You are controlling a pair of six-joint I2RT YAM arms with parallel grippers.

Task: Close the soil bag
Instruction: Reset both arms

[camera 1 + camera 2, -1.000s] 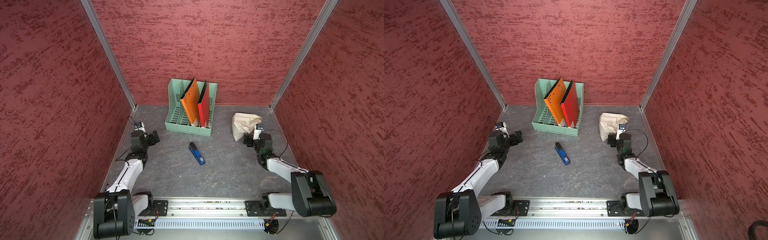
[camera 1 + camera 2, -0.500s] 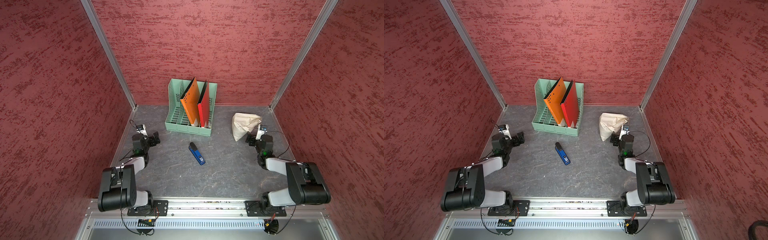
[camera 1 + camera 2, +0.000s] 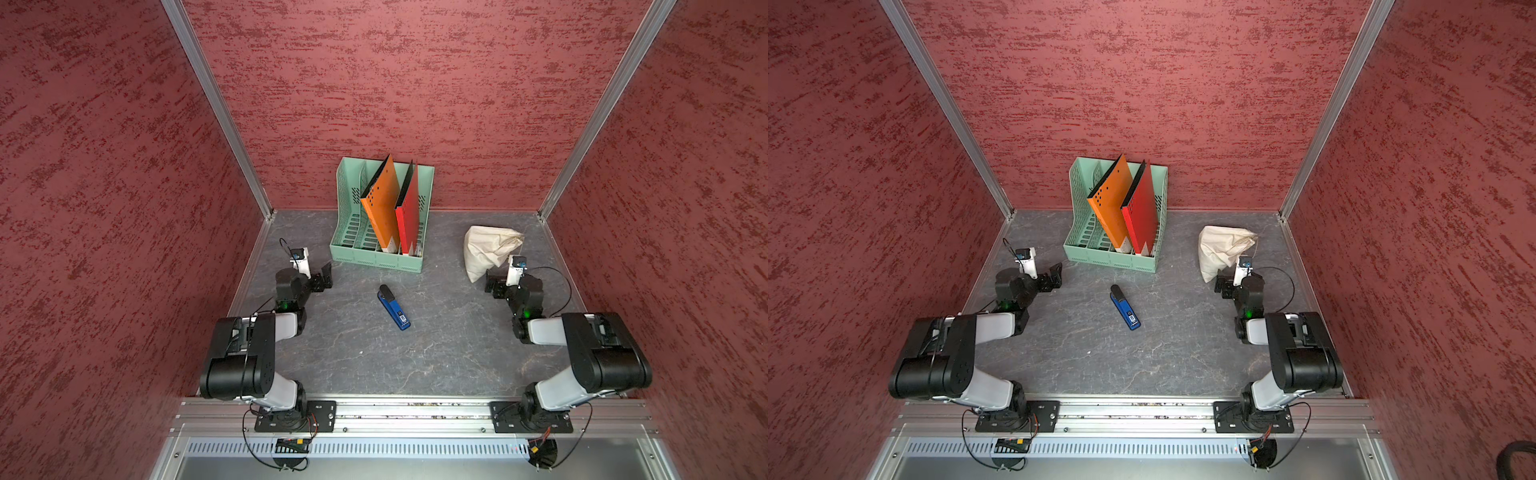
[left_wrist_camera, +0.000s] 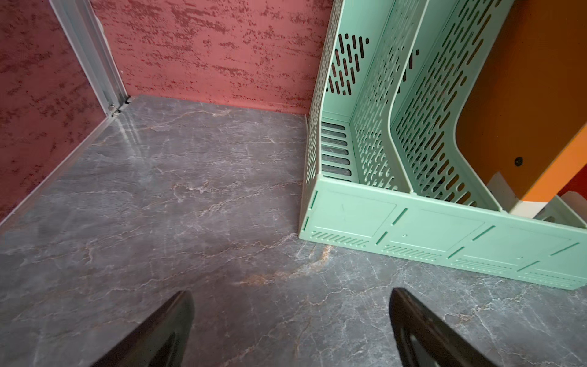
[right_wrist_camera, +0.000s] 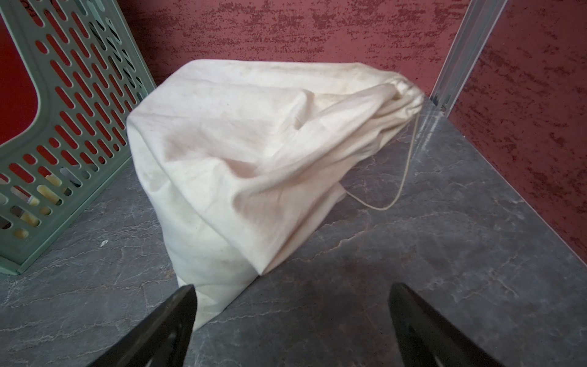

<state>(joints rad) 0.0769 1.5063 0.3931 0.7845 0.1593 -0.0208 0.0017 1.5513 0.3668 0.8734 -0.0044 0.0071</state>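
Observation:
The soil bag (image 3: pixel 488 251) (image 3: pixel 1221 249) is a cream cloth sack lying on the grey floor at the back right. Its ruffled neck (image 5: pixel 403 92) is gathered and points to the back right corner. A thin drawstring (image 5: pixel 403 178) loops from the neck down onto the floor. My right gripper (image 3: pixel 492 282) (image 5: pixel 293 290) is open just in front of the bag's near end, holding nothing. One of its fingers (image 5: pixel 178 314) lies beside the bag's corner. My left gripper (image 3: pixel 326 276) (image 4: pixel 290 295) is open over bare floor at the left.
A mint green file rack (image 3: pixel 376 259) stands at the back middle, holding an orange folder (image 3: pixel 382 203) and a red folder (image 3: pixel 409 208). A blue stapler (image 3: pixel 394 307) lies mid-floor. Red walls close in left, back and right.
Both arms have folded, their elbows drawn up and back toward the front rail. The left gripper shifted slightly toward the rack. The bag has not moved.

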